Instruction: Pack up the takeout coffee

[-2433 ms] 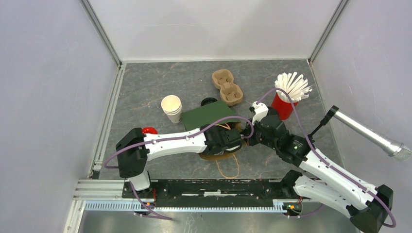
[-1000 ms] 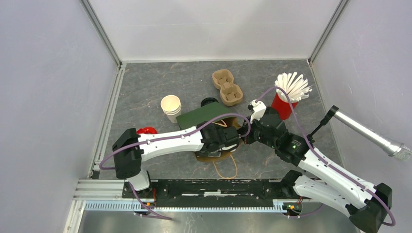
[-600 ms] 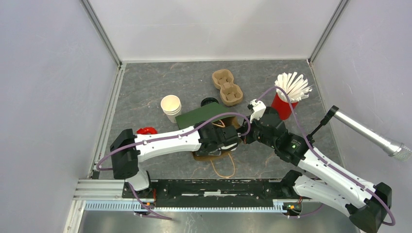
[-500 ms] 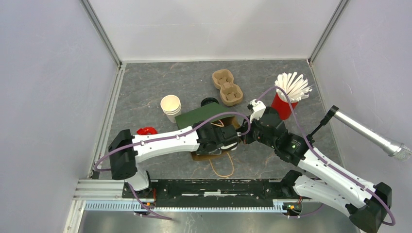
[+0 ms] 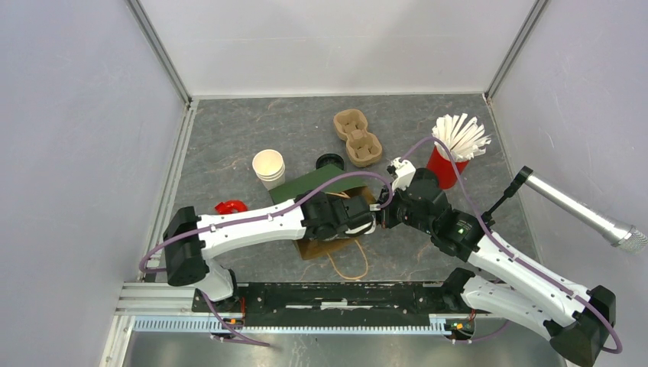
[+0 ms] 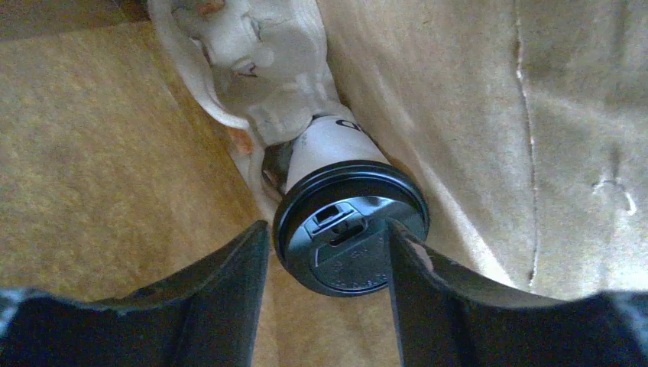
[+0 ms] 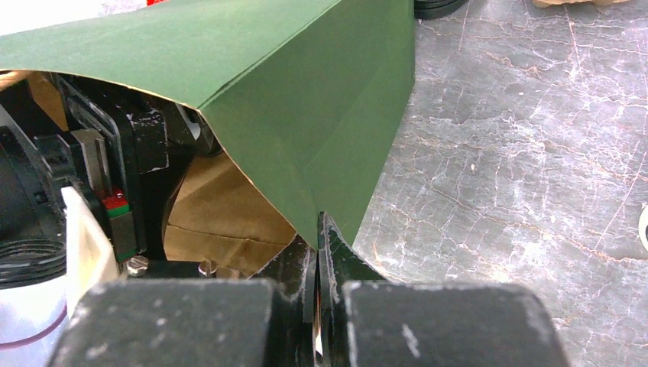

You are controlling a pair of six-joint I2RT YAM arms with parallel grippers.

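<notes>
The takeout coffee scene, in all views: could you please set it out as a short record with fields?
coffee cup: white, black lid, inside the bag
bag: green outside, brown inside
left gripper: open, fingers either side of the lid
right gripper: shut on the bag's edge
elsewhere: stack of white cups, cardboard cup carrier, red cup of straws

The takeout coffee (image 6: 334, 149) is standing in a cardboard cup carrier inside the paper bag (image 6: 474, 115), against the brown inner wall. Its white paper body, printed with dark lettering, is pointed deeper into the bag. The round black lid (image 6: 353, 243) is fitted on, turned toward the left wrist camera, sip hole uppermost.
</notes>
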